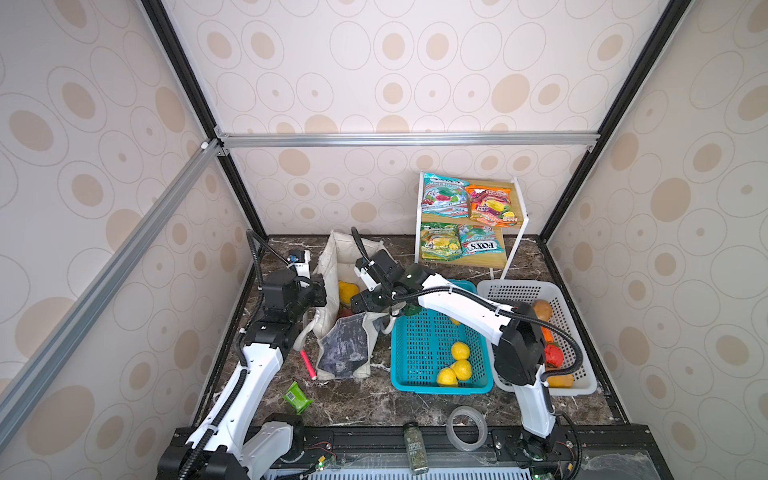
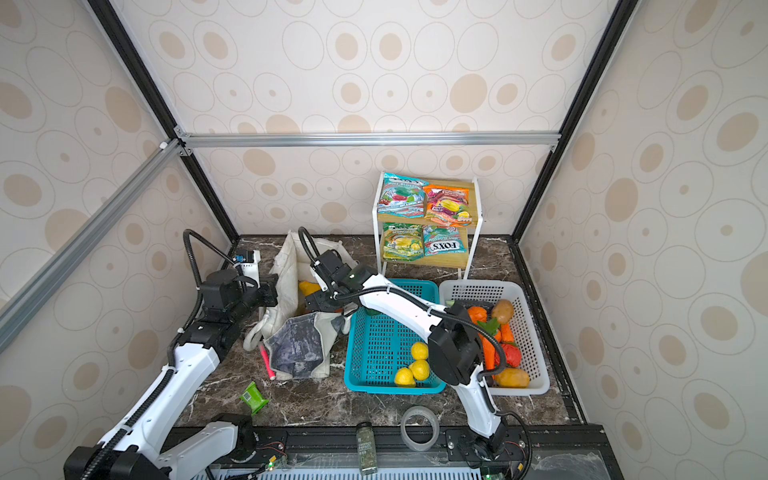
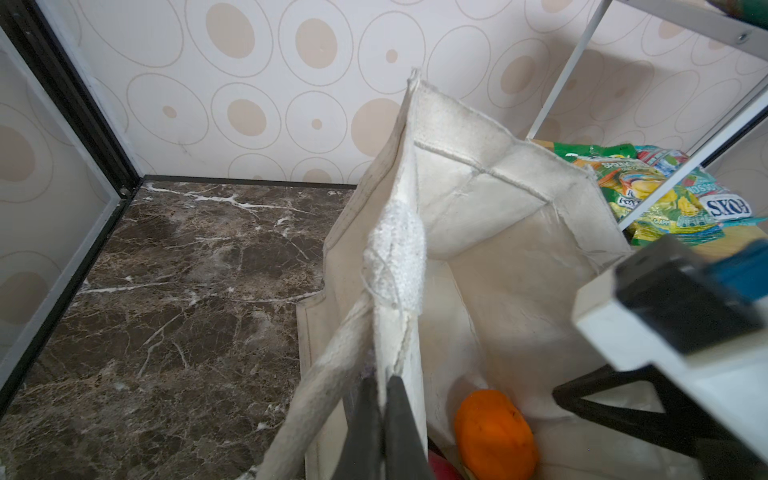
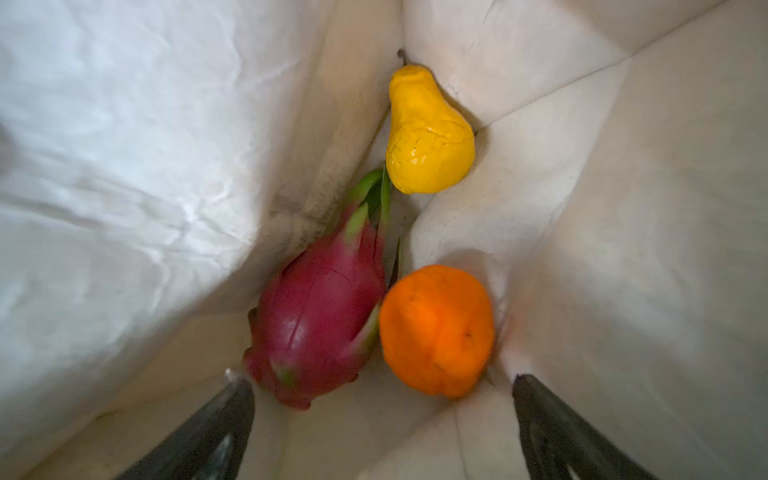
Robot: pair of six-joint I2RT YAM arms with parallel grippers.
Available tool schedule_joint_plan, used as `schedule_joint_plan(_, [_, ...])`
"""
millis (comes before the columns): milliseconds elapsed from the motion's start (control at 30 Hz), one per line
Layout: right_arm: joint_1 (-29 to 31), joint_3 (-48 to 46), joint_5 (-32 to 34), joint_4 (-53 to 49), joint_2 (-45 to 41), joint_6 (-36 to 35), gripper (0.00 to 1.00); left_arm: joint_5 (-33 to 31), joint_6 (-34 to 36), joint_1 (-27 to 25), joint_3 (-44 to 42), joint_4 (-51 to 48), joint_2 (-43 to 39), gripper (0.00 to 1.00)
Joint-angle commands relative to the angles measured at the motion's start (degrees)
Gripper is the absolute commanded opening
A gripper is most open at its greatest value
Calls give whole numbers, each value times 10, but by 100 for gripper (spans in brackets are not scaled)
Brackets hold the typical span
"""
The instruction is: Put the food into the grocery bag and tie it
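Open tote (image 1: 345, 347) holds pear (image 4: 428, 137), orange (image 4: 436, 332), seemingly a dragon fruit (image 4: 320, 324).

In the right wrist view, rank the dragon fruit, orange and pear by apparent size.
1. dragon fruit
2. orange
3. yellow pear
The pear seems farther from the camera, so orange versus pear is unsure.

Cream wallpapered walls (image 1: 374, 83) patterned with beige ovals enclose a small booth on three sides. Black corner posts (image 1: 183, 66) and a silver aluminium crossbar (image 1: 407, 139) frame it. The bench (image 1: 374, 403) is dark brown marble with white veins. A two-tier wooden shelf (image 1: 486, 262) with white legs stands at the back. The light is even.
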Motion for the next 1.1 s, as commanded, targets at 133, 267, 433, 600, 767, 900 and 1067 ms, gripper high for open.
schedule_joint_plan(133, [-5, -78, 64, 64, -143, 26, 100, -14, 14, -2, 3, 6, -11, 0])
schedule_joint_plan(267, [-30, -161, 78, 105, -205, 54, 100, -13, 13, -2, 2, 6, -11, 0])
schedule_joint_plan(433, [-84, -246, 34, 145, -229, 107, 96, -10, 12, -2, 2, 8, -12, 0])
schedule_joint_plan(600, [-93, -276, -8, 180, -206, 128, 89, -7, 10, -2, 2, 9, -8, 0])
schedule_joint_plan(767, [-94, -278, -47, 208, -164, 152, 64, -8, 11, -2, 1, 10, -11, 0])
schedule_joint_plan(900, [-90, -267, -79, 217, -152, 162, 31, -9, 11, -1, 2, 15, -15, 0])
schedule_joint_plan(1067, [-83, -254, -76, 205, -174, 154, 0, -62, 21, 0, 19, -6, -25, 0])
